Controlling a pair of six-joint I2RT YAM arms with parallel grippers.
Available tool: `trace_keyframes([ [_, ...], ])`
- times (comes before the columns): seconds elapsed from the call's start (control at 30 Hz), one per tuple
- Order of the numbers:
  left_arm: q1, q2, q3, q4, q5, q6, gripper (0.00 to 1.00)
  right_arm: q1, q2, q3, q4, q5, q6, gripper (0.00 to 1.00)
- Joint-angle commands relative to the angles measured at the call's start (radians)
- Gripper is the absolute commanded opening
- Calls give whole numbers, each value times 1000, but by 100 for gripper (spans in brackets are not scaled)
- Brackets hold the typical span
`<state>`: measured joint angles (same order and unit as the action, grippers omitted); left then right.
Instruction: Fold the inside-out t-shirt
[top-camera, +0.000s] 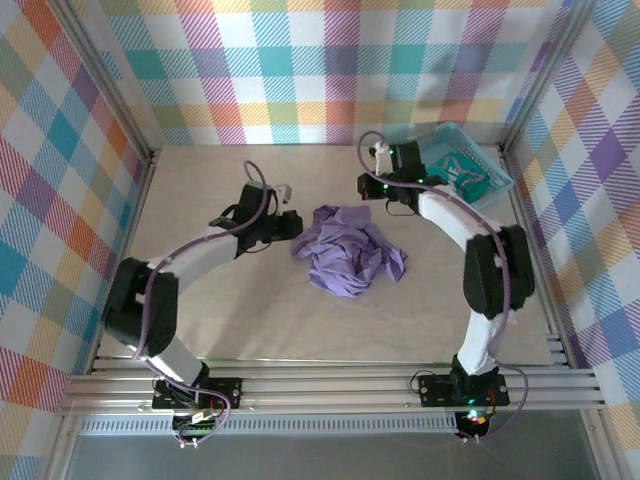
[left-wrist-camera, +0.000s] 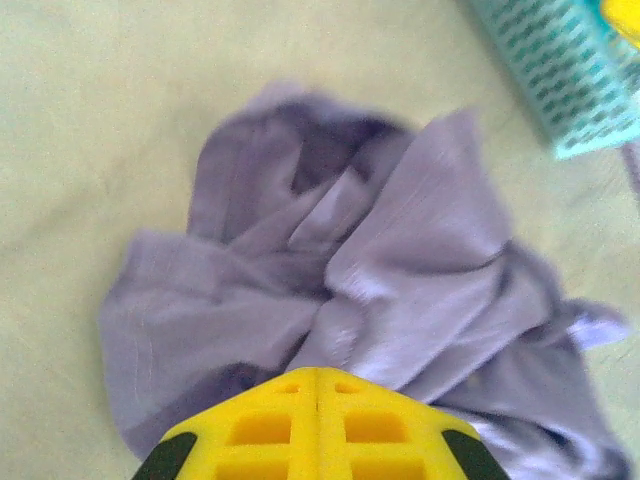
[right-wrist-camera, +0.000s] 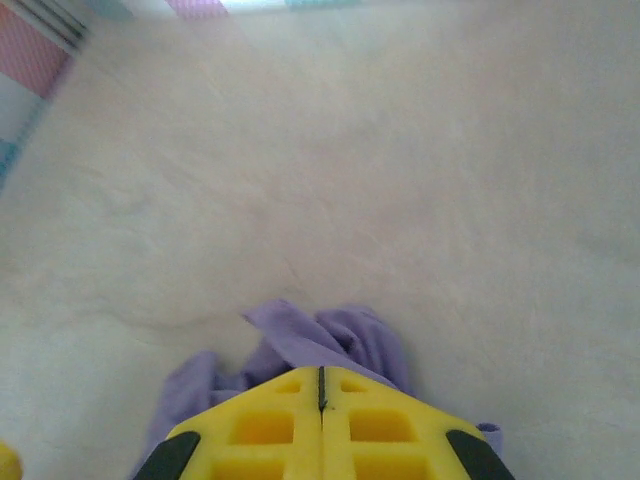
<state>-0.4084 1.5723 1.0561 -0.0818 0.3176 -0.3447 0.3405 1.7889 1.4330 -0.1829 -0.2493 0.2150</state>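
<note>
A crumpled lavender t-shirt (top-camera: 348, 255) lies in a heap near the middle of the tabletop (top-camera: 230, 320), a little toward the right side and well short of every edge. Its folds are bunched over one another and one loose flap trails toward the right edge.

The left gripper (left-wrist-camera: 317, 375) hovers just beside the shirt's left side. In the left wrist view its yellow fingers (left-wrist-camera: 265, 425) are pressed flush together along a thin seam, with the cloth spread out just beyond the tips and none visible between them.

The right gripper (right-wrist-camera: 321, 375) sits over the far side of the heap. Its yellow fingers (right-wrist-camera: 380, 425) are likewise closed tight against each other, with purple fabric showing just past the tips and bare tabletop stretching beyond. No cloth can be seen pinched there either.

A small teal basket (top-camera: 430, 130) stands in the far right corner of the tabletop, well apart from the shirt. A teal-green garment with white markings (top-camera: 465, 172) lies inside it. Pastel plaid curtains (top-camera: 300, 60) wall in the far and side edges. Both arm bases are bolted to aluminium rails (top-camera: 330, 385) along the near edge.
</note>
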Motion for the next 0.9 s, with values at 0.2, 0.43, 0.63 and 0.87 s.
trace_keyframes([
  [0.2,13,-174,-31,37,-83,-19,11,-9,-87,-87,-23,121,-17,67],
  [0.43,0,-70,-93,-9,-78,12,72,-36,128,27,-153,1,45,79],
  [0.63,-30,59,-95,17,-46,23,78,-45,240,49,-143,-108,85,69],
  [0.87,-52,213,-42,71,20,-5,57,-45,232,55,-92,-114,85,25],
])
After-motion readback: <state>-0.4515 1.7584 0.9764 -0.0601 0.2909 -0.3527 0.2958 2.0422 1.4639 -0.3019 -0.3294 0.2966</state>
